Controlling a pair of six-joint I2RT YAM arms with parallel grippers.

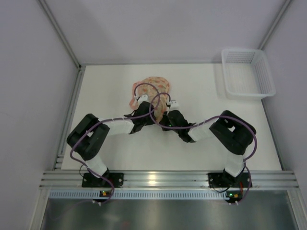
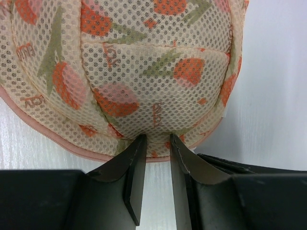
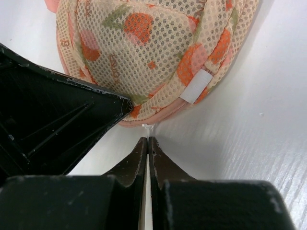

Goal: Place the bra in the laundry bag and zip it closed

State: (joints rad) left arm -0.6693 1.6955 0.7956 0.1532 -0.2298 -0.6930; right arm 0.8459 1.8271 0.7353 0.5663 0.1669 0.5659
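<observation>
The laundry bag (image 1: 152, 88) lies rounded on the white table, cream mesh with an orange-pink pattern and a pink rim. The bra does not show. My left gripper (image 1: 143, 102) is at the bag's near edge. In the left wrist view its fingertips (image 2: 140, 141) pinch a fold of the bag's (image 2: 144, 62) mesh just above the rim. My right gripper (image 1: 168, 107) sits just right of it, jaws shut. In the right wrist view a small white zipper pull (image 3: 148, 128) runs from the bag's (image 3: 153, 52) pink rim into the shut gripper (image 3: 148, 140).
A white plastic mesh basket (image 1: 247, 72) stands at the back right of the table. The left gripper's black body (image 3: 57, 124) fills the left of the right wrist view, close beside the right fingers. White walls enclose the table on the left, back and right.
</observation>
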